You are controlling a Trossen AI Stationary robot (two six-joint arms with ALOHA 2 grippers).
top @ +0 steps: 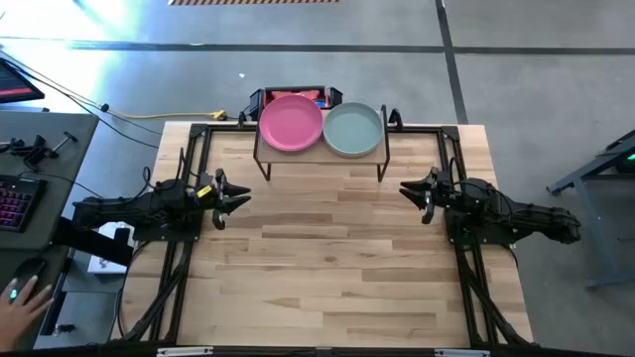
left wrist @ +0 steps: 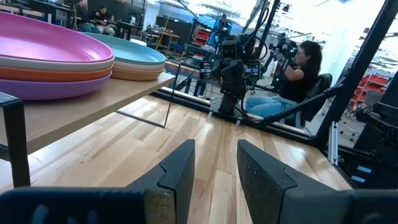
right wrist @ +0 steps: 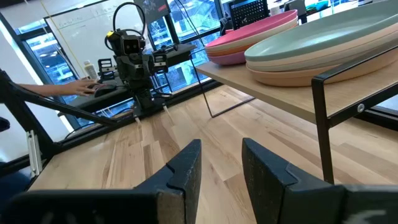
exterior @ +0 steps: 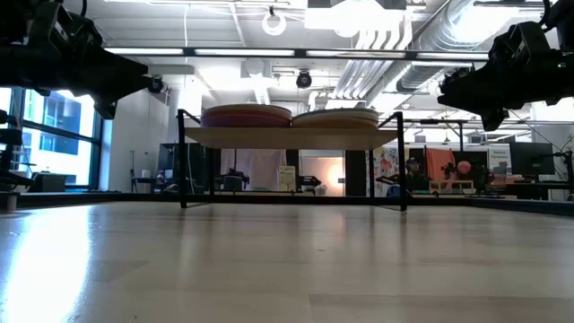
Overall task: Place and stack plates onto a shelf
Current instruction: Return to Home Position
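Observation:
Two stacks of plates stand side by side on the shelf (top: 319, 149) at the table's far edge. The left stack has a pink plate (top: 291, 123) on top, with cream, terracotta and purple plates under it in the left wrist view (left wrist: 53, 62). The right stack has a pale teal plate (top: 352, 130) on top of beige ones (right wrist: 323, 53). My left gripper (top: 235, 196) hovers open near the table's left edge. My right gripper (top: 414, 191) hovers open near the right edge. Both are raised above the tabletop and hold nothing.
The shelf's black metal legs (right wrist: 320, 127) stand on the wooden tabletop (top: 327, 268). A black frame runs along the table's edges (top: 179, 278). A red-and-black bin (top: 288, 97) sits behind the shelf. A hand (top: 20, 297) rests at a desk left of the table; a person (left wrist: 292, 81) sits beyond.

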